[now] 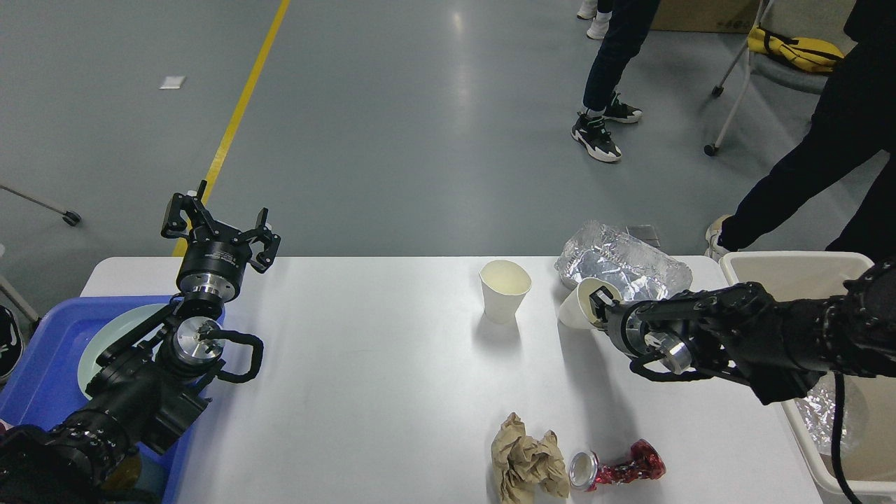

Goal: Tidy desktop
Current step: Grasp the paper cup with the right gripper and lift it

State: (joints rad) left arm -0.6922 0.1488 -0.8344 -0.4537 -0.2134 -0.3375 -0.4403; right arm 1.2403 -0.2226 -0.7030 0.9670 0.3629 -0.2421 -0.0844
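Observation:
The white desktop (364, 378) fills the lower view. My right gripper (597, 309) reaches in from the right and is shut on the rim of a white paper cup (575, 313), which is tilted with its mouth toward the gripper. A second white paper cup (505, 291) stands upright just to its left. Crumpled silver foil (619, 257) lies behind the tilted cup. A crumpled brown paper (526, 462) and a crushed red can (619, 467) lie near the front edge. My left gripper (218, 225) is open and empty, raised over the far left corner.
A blue tray (38, 381) holding a pale plate (105, 336) sits at the left edge under my left arm. A beige bin (791, 264) with foil inside (819, 416) stands at the right edge. People stand beyond the far right of the table.

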